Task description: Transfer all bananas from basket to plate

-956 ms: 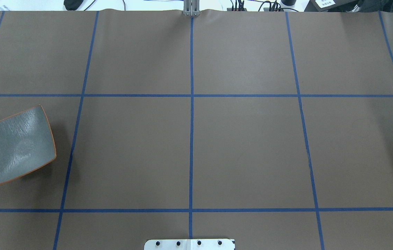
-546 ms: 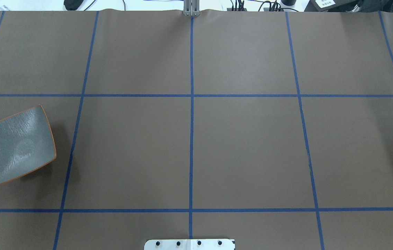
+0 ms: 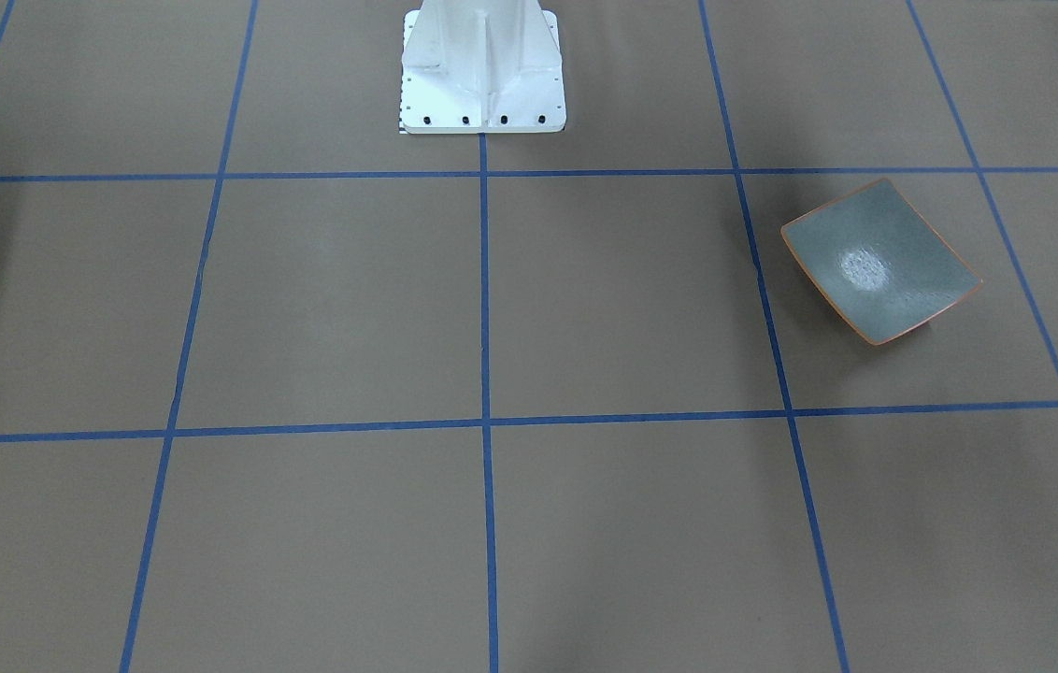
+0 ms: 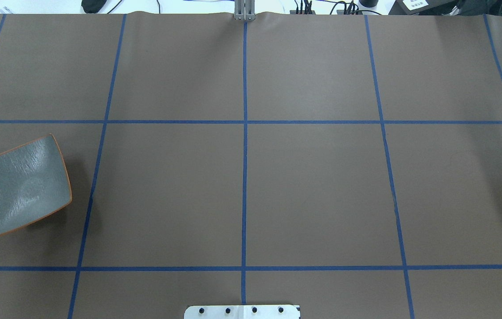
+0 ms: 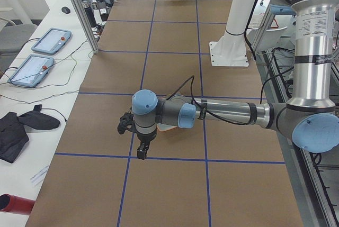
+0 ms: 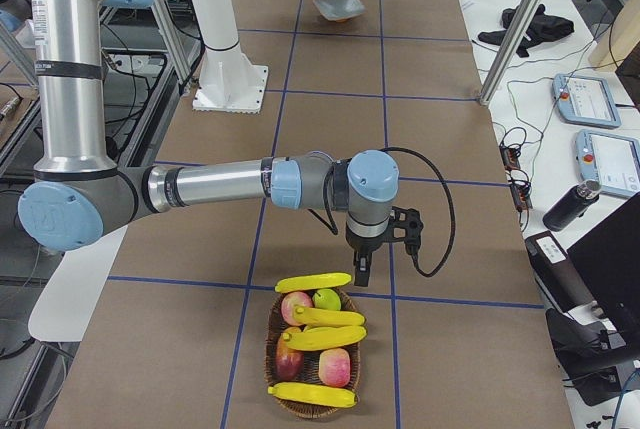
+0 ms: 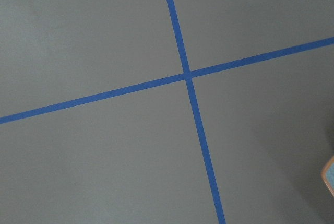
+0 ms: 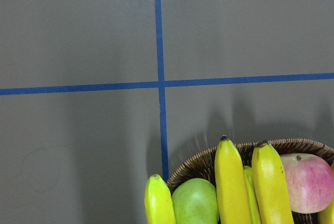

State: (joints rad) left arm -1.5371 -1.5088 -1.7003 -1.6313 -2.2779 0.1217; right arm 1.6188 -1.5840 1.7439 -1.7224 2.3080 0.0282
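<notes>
A brown table (image 4: pixel 313 190) crossed by blue tape lines (image 4: pixel 245 177) fills the scene. The plate (image 4: pixel 22 186) lies empty at the robot's left end. The basket (image 8: pixel 195 160) sits well apart at the right end and holds five bananas (image 6: pixel 313 281) among apples (image 8: pixel 305 174). The right gripper (image 6: pixel 362 271) hangs just beside the basket's rim, and the left gripper (image 5: pixel 142 152) is near the plate. For both, I cannot tell if the fingers are apart or together. The bananas look smooth and plastic, so they are probably light, stiff and a little slippery. The best hold is, I think, across the middle of the curve. The banana lying over the rim seems the easiest to take first.
</notes>
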